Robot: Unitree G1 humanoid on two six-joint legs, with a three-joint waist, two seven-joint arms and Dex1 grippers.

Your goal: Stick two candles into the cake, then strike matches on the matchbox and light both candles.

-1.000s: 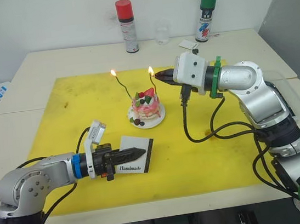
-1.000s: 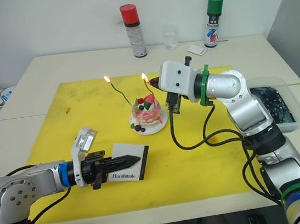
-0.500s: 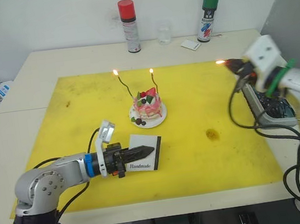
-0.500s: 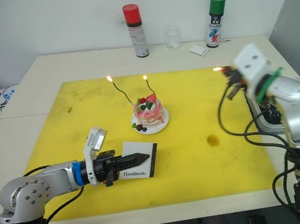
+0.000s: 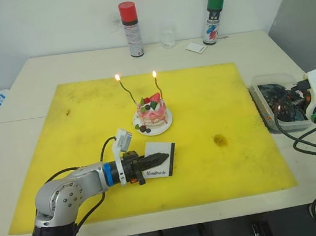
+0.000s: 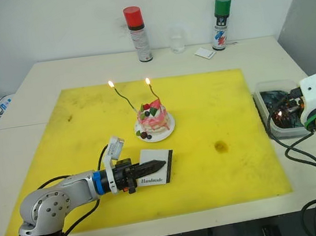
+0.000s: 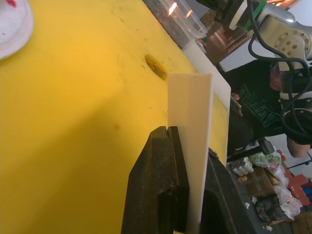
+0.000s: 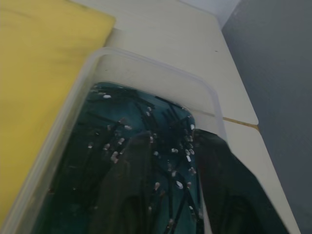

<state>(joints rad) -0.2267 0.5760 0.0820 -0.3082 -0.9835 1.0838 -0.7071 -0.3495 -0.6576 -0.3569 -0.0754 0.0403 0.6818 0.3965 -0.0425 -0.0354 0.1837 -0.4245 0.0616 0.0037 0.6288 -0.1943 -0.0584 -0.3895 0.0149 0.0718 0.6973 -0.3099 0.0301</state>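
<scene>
Yellow mat (image 5: 215, 110): cake (image 5: 152, 112) bears two burning candles (image 5: 125, 92).

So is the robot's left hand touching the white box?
Touching. In the left wrist view, the left gripper has its black fingers pressed against both sides of the matchbox.

Bright, even room light with soft shadows. Both candles (image 5: 120, 88) burn with small flames. The right wrist view is dim and blurred.

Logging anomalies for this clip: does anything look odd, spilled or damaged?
A brownish stain marks the yellow mat to the right of the cake. A small flame glows in the clear tray. Both candles lean.
</scene>
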